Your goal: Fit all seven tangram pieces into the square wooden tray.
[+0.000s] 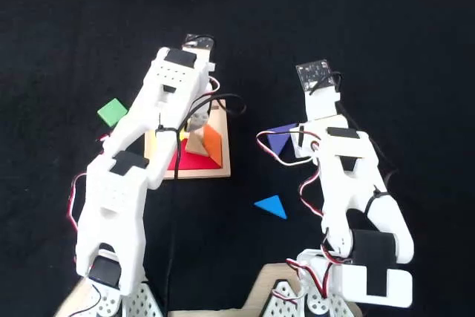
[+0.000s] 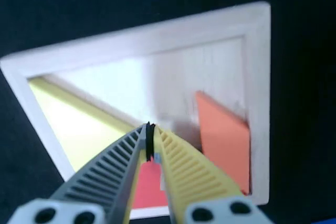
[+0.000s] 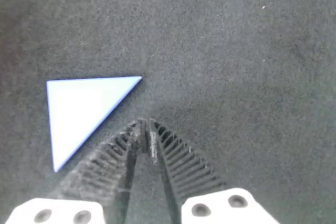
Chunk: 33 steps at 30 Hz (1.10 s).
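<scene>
The left gripper [image 2: 149, 136] had its two ribbed fingers [image 2: 181, 174] pressed together at the tips, with nothing held between them. Directly beneath the tips lay a red piece [image 2: 150, 184], already inside the square wooden tray [image 2: 157, 30]. To one side of the fingers sat a yellow piece [image 2: 79, 129], and to the other an orange piece [image 2: 223, 140]. Just beyond the tips the tray floor was bare wood.

The right gripper [image 3: 144, 128] was likewise closed and empty, its tips low over the black cloth [image 3: 252, 51]. A small triangle [image 3: 76, 111] lay flat just beside those tips, not touching them. From above, this appeared to be the purple triangle [image 1: 279, 137].

Farther from both pairs of fingers, a blue triangle [image 1: 271, 206] lay on the cloth between the arms, well apart from the tray. A green square [image 1: 112, 111] lay on the tray's other side, beyond the left arm.

The loose pieces looked thin, stiff, light and smooth-faced. Lying flat, each offered only its narrow edges, so the likely hold was a pinch across two opposite edges near the middle. A pinch close to a sharp corner would probably let the piece twist or slip out.
</scene>
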{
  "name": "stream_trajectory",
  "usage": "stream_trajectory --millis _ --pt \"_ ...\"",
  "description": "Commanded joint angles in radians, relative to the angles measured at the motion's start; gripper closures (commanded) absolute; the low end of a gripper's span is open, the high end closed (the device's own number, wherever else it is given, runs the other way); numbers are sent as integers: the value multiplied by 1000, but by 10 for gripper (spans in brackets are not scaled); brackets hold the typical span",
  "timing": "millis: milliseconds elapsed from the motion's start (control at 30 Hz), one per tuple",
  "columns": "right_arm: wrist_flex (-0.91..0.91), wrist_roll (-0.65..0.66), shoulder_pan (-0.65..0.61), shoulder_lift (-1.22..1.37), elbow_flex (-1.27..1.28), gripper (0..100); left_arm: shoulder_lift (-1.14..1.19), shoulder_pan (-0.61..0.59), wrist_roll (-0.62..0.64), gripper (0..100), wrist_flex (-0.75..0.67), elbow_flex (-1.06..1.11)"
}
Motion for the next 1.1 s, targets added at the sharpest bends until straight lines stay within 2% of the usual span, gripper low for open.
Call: stream_trajectory --millis 0,367,567,600,733,833,1067 --pt "-18 0 -17 -1 -2 987 15 31 -3 970 -5 -113" --pt "-18 0 -17 -1 -2 987 21 67 -3 970 8 -154" --pt "-18 0 -17 -1 -2 987 -55 22 -11 970 293 -303" --pt "-18 0 -17 -1 -2 987 -60 25 -11 971 301 -292" --pt "-17 0 -18 -1 -2 987 -68 31 -6 971 276 -134" --pt "-17 0 -18 -1 -2 987 -38 38 -3 971 199 -24" --pt "-17 0 -18 -1 -2 987 -29 44 -2 971 157 1"
